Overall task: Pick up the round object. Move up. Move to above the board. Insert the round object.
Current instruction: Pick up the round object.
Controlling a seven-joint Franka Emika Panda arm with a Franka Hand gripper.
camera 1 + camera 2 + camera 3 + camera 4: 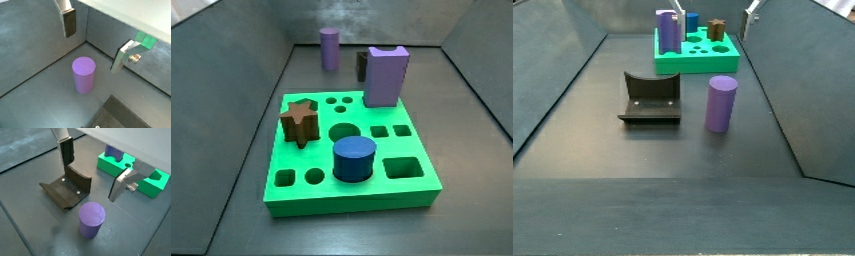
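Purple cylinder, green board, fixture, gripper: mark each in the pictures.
Purple cylinder (720,102): side view, its smooth side.
Green board (372,195): side view, front wall.
Fixture (67,190): wrist view, curved bracket.
Gripper (93,41): wrist view, between the open fingers, above the cylinder.

Round object (720,103) upright on counter (593,150), apart from board (696,60), which lies farther back in that side view. Fixture (651,97) just left of round object there, not touching.

On board (352,190): square-sided block (386,75) upright at far edge, star-shaped piece (299,119) at left, short wide cylinder (354,159) nearer front.

End effector (92,174) above counter in both wrist views, fingers (69,22) spread, nothing between; round object (83,74) below, untouched.
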